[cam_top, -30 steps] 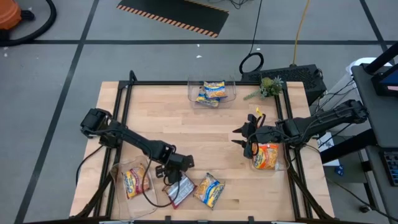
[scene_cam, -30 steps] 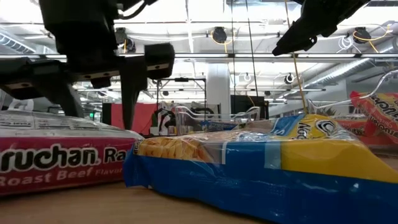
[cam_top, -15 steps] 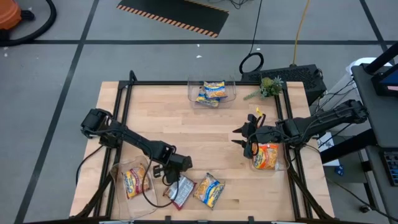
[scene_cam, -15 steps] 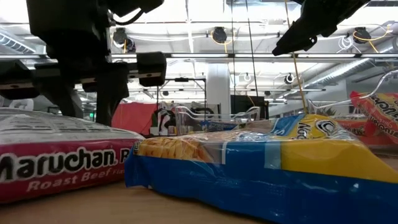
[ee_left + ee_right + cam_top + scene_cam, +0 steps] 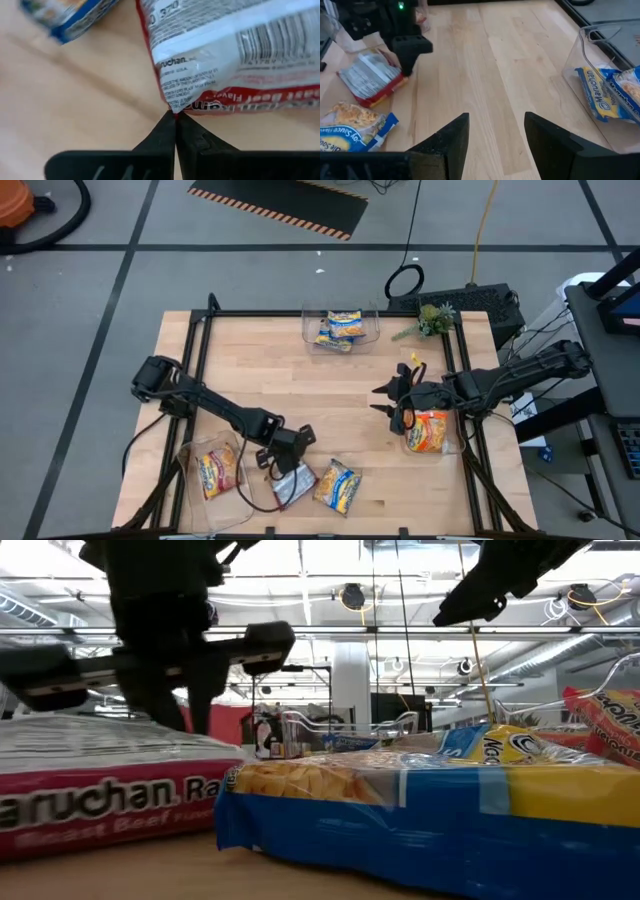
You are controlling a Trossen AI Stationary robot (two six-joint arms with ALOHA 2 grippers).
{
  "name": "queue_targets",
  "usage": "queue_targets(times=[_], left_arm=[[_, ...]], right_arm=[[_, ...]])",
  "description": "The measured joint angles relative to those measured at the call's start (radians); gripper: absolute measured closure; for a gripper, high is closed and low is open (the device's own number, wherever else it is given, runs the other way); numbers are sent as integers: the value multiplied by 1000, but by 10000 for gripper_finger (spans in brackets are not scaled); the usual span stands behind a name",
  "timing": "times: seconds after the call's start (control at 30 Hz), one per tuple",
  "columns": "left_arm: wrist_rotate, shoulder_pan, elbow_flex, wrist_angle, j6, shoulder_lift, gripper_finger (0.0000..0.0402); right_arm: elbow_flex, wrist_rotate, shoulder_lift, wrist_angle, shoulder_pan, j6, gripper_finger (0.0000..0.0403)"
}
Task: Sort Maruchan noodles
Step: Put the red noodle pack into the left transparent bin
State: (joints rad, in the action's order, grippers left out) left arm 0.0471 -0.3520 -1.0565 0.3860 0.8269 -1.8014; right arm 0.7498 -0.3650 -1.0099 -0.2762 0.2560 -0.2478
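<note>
High view shows most of my sorting done. The far bin [image 5: 341, 326] holds blue-and-yellow packets [image 5: 343, 326]. The right bin [image 5: 431, 433] holds an orange packet [image 5: 430, 431]. The left bin [image 5: 208, 470] near the front edge holds another packet [image 5: 218, 471], reddish as far as I can tell.

Two packets lie loose on the table [image 5: 320, 395] near the front edge: the red packet [image 5: 294, 483] and, just to its right with a small gap between, the blue packet [image 5: 337, 485].

My left gripper [image 5: 278, 470] is down at the red packet. From my left wrist camera the fingers [image 5: 192, 139] are pressed together with the packet's corner [image 5: 175, 109] right at their tips. It looks pinched there, though I can't see how much film is between the pads. The packet's back with its barcode faces up, and the low view reads roast beef on its edge [image 5: 100, 802].

My right gripper [image 5: 391, 402] waits above the table beside the right bin, fingers [image 5: 546, 139] spread wide and empty.

By my reckoning two moves are left: the red packet goes to the left bin if that is its kind, and the blue packet to the far bin. A corner pinch on slick film could slip, so I'd lift gently.
</note>
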Motion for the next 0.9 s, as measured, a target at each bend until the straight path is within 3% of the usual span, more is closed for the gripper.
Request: queue_targets(times=[0.23, 0.37, 0.47, 0.6, 0.77, 0.9], left_arm=[[-197, -5, 0, 10, -30, 72, 399], [-363, -8, 0, 7, -86, 139, 400], [-518, -11, 0, -8, -121, 191, 400], [-662, -4, 1, -39, -174, 243, 401], [-849, 30, 0, -104, -202, 276, 401], [-909, 69, 1, -131, -203, 297, 401]], right_arm=[[-47, 0, -11, 148, -6, 25, 220], [-98, -6, -10, 265, -27, 5, 220], [-104, -120, -18, 262, -48, -92, 220], [-105, -142, -75, 289, -67, -116, 220], [-105, -132, -200, 527, -64, 12, 220], [-105, -129, -302, 688, -68, 76, 220]])
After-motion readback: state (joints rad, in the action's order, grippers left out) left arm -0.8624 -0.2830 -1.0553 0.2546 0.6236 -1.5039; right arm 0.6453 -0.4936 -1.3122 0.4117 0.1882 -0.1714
